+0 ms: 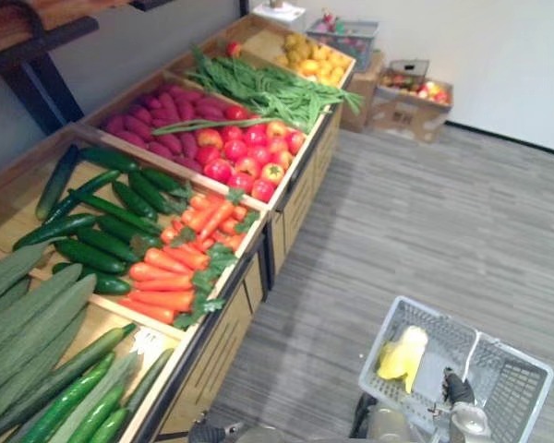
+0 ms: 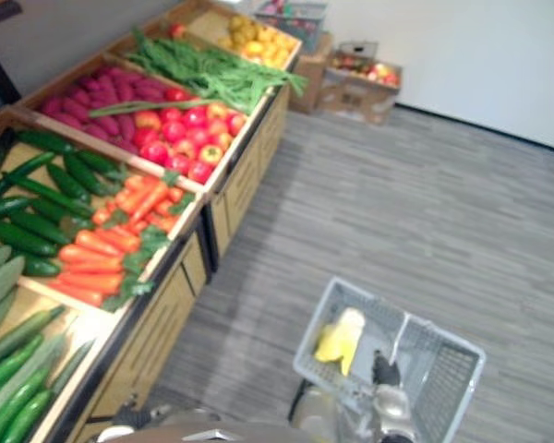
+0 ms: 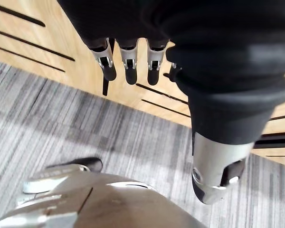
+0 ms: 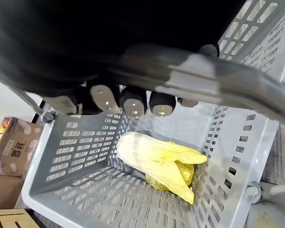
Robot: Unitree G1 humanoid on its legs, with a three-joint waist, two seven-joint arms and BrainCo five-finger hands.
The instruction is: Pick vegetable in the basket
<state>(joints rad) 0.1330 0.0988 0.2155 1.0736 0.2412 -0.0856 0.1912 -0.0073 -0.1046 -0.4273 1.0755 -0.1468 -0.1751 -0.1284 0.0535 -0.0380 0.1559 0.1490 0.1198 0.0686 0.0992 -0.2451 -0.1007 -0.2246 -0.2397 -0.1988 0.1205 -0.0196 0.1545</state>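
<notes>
Clenched the fingers of the right hand (image 4: 133, 102) round the handle (image 4: 218, 83) of the basket (image 4: 80, 156); hung left hand (image 3: 128, 61) released by the counter (image 3: 38, 33). Saw a yellow leafy vegetable (image 4: 161, 164), possibly cabbage, lying in the basket. Judged it light, soft, bruisable: best cupped at pale base.

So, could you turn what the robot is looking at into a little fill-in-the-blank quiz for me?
1. The grey basket holds one leafy vegetable whose colour is ____.
2. The right hand has its fingers curled round the basket's ____.
3. In the same crate as the orange carrots lie dark green ____.
4. The left hand, with relaxed fingers, holds ____.

Missing words: yellow; handle; cucumbers; nothing.
</notes>
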